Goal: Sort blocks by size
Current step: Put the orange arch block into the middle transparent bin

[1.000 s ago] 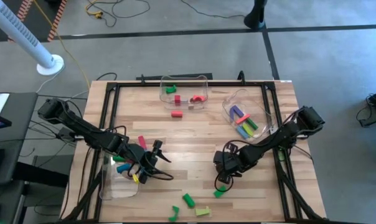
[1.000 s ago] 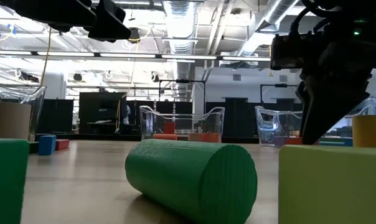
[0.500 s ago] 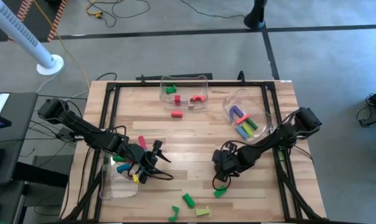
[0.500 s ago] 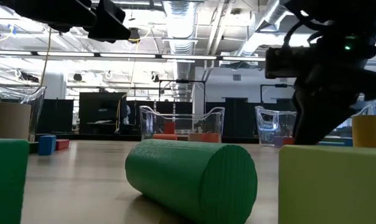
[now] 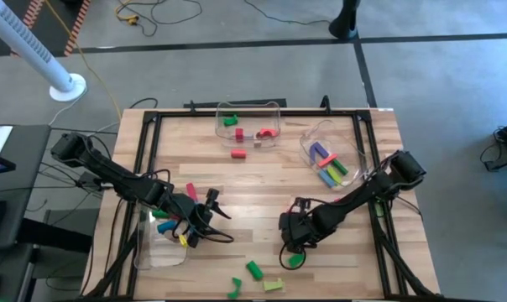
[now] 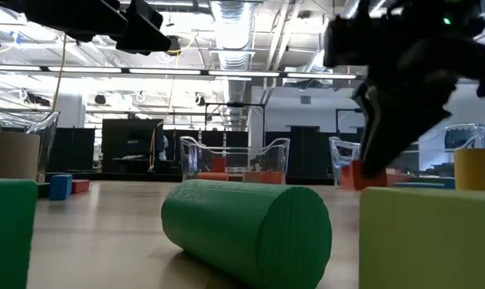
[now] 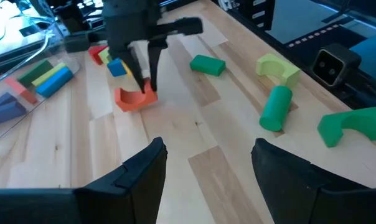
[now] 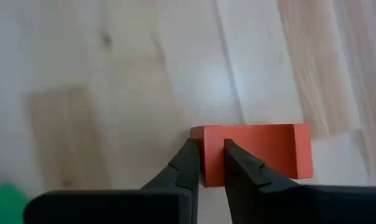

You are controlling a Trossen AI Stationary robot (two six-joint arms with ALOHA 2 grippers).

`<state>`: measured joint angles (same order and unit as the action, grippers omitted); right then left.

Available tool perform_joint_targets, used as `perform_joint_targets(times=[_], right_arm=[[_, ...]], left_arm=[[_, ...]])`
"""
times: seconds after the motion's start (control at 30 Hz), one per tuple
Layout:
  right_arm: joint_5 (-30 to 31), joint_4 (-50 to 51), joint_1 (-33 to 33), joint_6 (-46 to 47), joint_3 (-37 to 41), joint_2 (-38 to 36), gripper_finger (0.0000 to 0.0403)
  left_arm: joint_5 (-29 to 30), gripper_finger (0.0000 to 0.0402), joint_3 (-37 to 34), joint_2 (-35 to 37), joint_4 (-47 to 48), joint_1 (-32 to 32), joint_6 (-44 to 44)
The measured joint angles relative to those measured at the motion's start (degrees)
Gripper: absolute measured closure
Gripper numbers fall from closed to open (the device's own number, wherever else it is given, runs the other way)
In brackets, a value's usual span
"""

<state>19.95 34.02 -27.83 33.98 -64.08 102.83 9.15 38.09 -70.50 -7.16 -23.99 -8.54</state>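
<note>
Between right gripper's (image 8: 206, 163) closed fingers: thin wall of orange-red arch-shaped toy block (image 8: 263, 151), pinched at one end, block held just above light wooden table (image 8: 113, 62). Near that gripper: green cylinder block (image 7: 276, 109), green arch block (image 7: 353, 124), yellow-green arch block (image 7: 277, 67). Left gripper (image 7: 206, 162) part open, empty.
</note>
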Motion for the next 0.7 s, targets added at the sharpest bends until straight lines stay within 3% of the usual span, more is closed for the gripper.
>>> perform_joint_targets(times=[0.2,0.43,0.5,0.7], right_arm=[[0.44,-0.53,0.02,-5.78,-4.9,0.0,0.033],[-0.68,-3.3,0.46,-14.89,-11.89,0.0,0.033],[-2.21,-3.3,0.2,-19.15,-14.05,0.0,0.033],[-3.78,-3.25,-2.04,-29.45,-19.8,-0.02,0.033]], left_arm=[[0.7,0.0175,0.0,0.0,-0.2,1.95,-2.35],[2.08,0.0175,0.0,0.0,-5.1,4.32,-11.11],[-1.3,0.0175,0.0,0.0,-6.99,5.5,-13.48],[-21.18,0.0175,0.02,0.0,-12.95,12.26,-11.45]])
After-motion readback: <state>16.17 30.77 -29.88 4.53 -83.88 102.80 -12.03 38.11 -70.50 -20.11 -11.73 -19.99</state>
